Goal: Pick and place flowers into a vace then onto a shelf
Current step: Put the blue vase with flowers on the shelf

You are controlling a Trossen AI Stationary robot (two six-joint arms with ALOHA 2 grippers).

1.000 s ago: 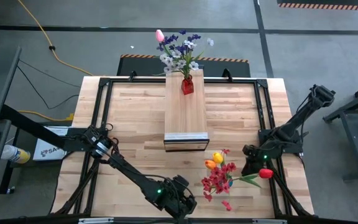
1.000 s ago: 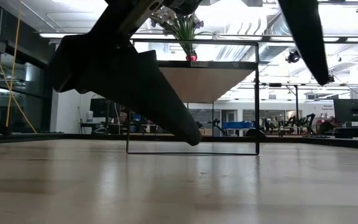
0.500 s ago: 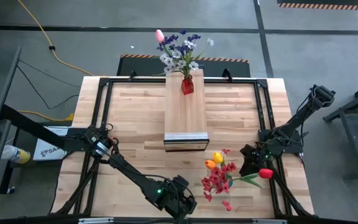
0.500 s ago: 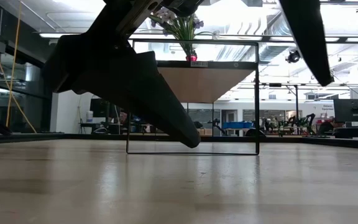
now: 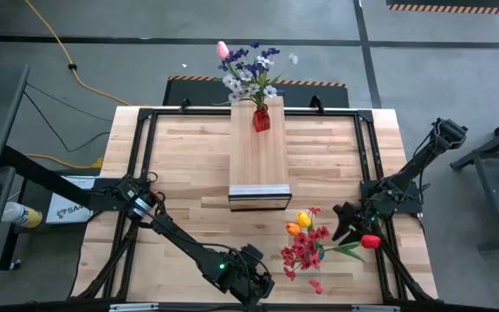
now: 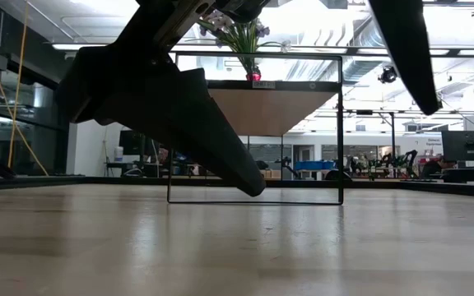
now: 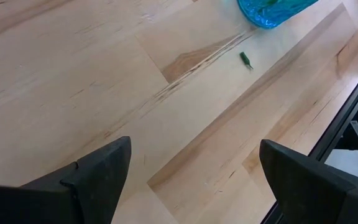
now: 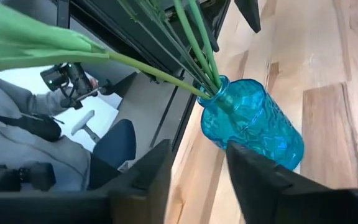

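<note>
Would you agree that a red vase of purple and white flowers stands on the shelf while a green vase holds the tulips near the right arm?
Not quite: the vase holding the tulips near the right arm is blue, not green, as the right wrist view shows. The rest holds: in the high view a red vase of purple and white flowers stands on the shelf.

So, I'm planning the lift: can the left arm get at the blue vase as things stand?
Probably yes: the left end effector is open, only bare tabletop lies between it and the blue vase; the right end effector crowds the far side.
</note>
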